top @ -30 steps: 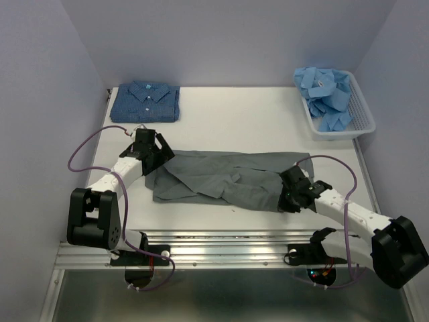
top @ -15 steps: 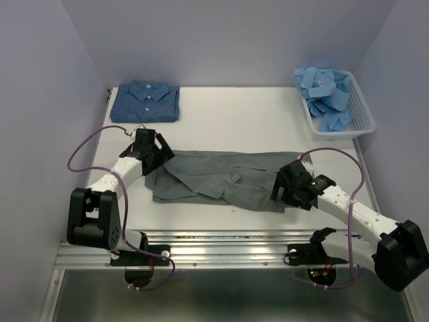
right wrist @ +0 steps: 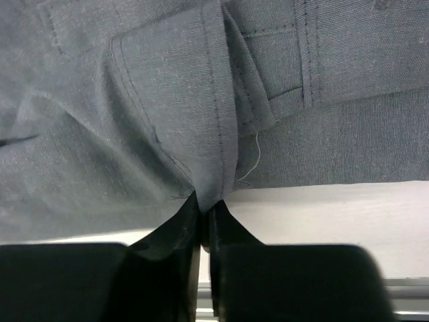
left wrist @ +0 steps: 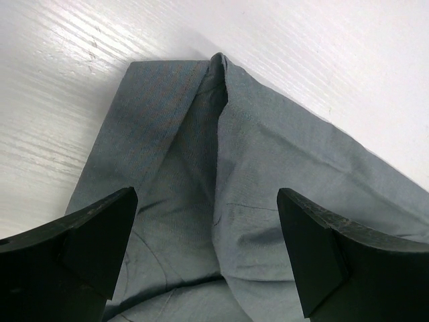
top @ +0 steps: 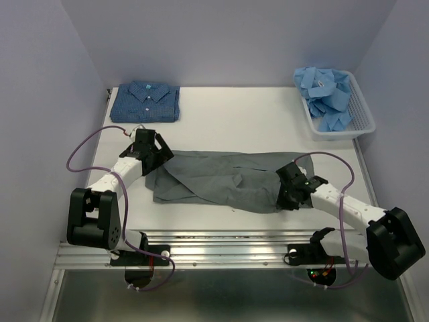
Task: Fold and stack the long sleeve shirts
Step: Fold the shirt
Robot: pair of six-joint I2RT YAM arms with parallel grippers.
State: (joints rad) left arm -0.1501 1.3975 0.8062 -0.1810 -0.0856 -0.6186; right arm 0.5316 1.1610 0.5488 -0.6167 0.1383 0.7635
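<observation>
Pinching a fold of the grey shirt [top: 214, 180] near the table's [top: 241, 121] front edge, the right gripper [right wrist: 204, 213] is nearly closed. The left gripper [left wrist: 206, 198] is held wide open over the shirt's left end. The one grey shirt is laid lengthwise, left to right. One dark blue shirt [top: 146, 102] is folded at the far-left corner, collar farthest. At the far-right corner, light blue shirts [top: 326, 90] are heaped in the basket [top: 335, 135]; count indeterminate.

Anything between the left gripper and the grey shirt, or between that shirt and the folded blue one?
Nothing visible. The open left gripper hangs directly over the grey shirt, and only bare table separates that shirt from the folded blue shirt.
</observation>
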